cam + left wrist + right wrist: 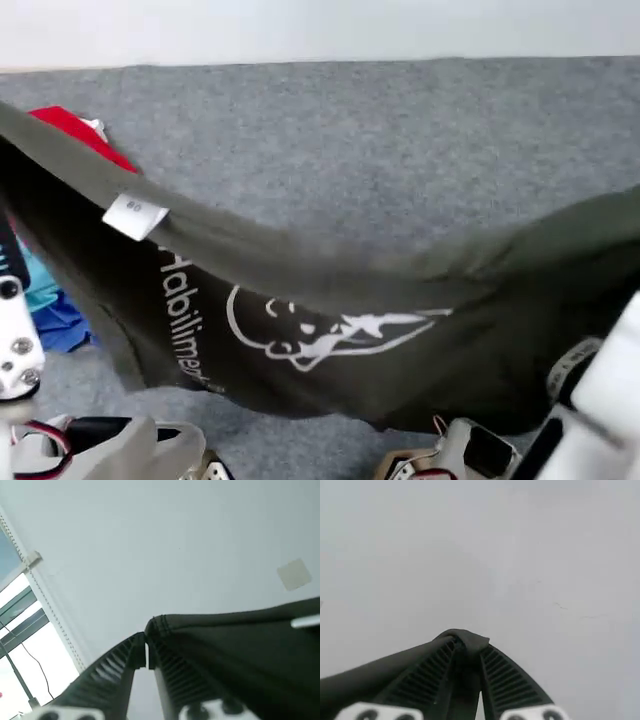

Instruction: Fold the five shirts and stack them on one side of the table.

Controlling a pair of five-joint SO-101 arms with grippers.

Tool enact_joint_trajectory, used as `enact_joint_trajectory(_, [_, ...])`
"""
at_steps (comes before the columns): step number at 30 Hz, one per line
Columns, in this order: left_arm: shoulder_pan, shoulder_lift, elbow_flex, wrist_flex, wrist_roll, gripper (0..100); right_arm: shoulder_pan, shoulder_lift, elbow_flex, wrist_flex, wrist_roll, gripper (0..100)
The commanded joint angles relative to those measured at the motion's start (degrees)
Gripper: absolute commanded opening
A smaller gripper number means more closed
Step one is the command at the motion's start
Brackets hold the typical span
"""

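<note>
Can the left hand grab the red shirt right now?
Probably not. The left hand is shut on a corner of the dark green shirt, holding it up, so it is busy. The red shirt lies on the table behind that hanging shirt.

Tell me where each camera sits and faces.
High view: fixed above, looking down on the grey felt table; white arm links at lower corners.
Left wrist view: on left arm, tilted up at pale wall and window; own black jaws.
Right wrist view: on right arm, facing blank wall; own jaws.
Shared: the dark olive printed shirt, pinched by both arms' jaws.
</note>
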Motion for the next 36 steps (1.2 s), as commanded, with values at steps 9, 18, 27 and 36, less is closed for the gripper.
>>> enact_joint_trajectory(9, [-0.18,0.09,12.53,1.05,-0.26,0,0.31,3.56,2.46,-1.01,0.53,0.9])
enact_joint_trajectory(18, [-0.26,0.18,38.99,0.97,-0.26,0,-4.79,10.51,13.63,-1.01,1.49,0.9])
enact_joint_trajectory(27, [-0.26,0.26,71.43,-12.84,-0.35,0,-17.01,17.54,36.57,-7.43,2.73,0.9])
enact_joint_trajectory(36, [0.09,0.79,105.63,-50.99,-0.18,0,-18.42,29.32,52.75,-31.78,2.99,0.9])
